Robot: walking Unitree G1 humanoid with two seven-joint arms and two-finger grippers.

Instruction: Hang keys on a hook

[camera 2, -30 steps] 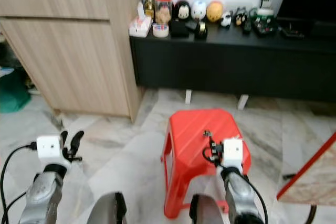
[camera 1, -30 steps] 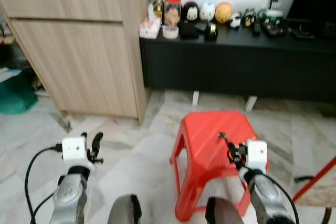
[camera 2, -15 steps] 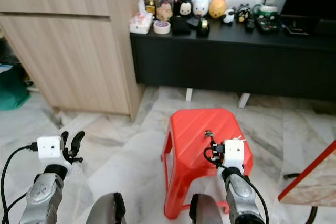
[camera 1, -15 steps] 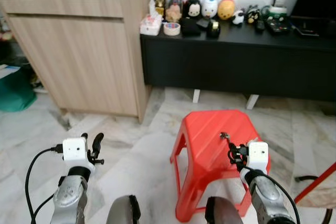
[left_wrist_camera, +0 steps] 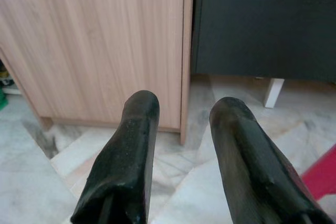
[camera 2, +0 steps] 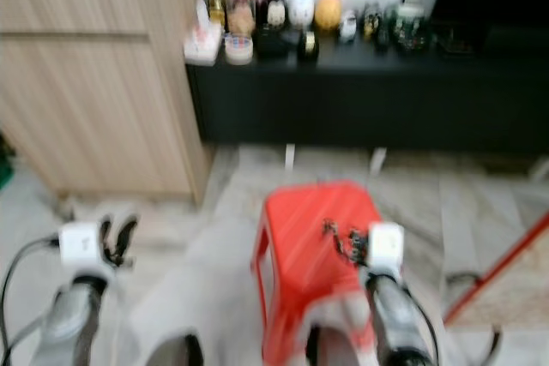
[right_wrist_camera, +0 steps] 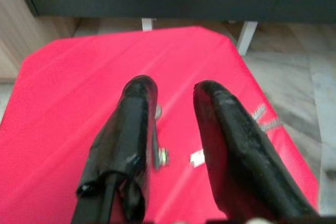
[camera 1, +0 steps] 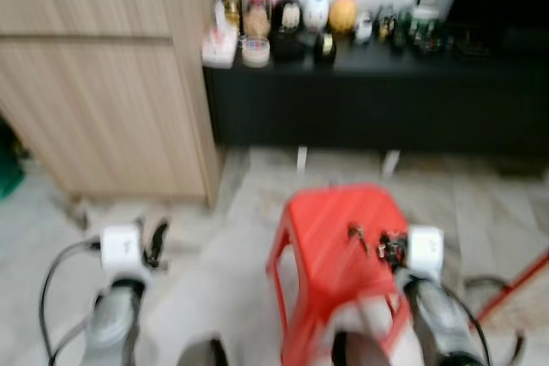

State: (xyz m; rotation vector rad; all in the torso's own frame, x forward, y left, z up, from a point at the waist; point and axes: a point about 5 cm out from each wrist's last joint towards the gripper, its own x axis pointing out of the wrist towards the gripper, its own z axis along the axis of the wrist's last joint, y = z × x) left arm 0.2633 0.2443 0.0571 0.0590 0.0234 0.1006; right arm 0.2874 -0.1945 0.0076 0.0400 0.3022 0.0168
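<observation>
A red plastic stool (camera 1: 330,220) stands on the marble floor in front of me. A small bunch of keys (camera 1: 353,231) lies on its seat. My right gripper (camera 1: 388,248) hovers just above the seat, right beside the keys. In the right wrist view that gripper (right_wrist_camera: 173,90) is open. The key ring (right_wrist_camera: 160,156) lies between its fingers (right_wrist_camera: 131,124), and key blades (right_wrist_camera: 265,119) stick out past the other finger. My left gripper (camera 1: 156,237) hangs over the floor at the left. It is open (left_wrist_camera: 184,108) with nothing in it. The head views are blurred.
A light wooden cabinet (camera 1: 103,83) stands at the left. A low black console (camera 1: 377,96) runs along the wall with a jar, figurines and small items on top. A red-edged board (camera 1: 515,293) and a dark cable lie at the right.
The whole head picture has shifted and blurred, so the camera is moving. Both arms have moved a little, and the keys still lie on the stool.
</observation>
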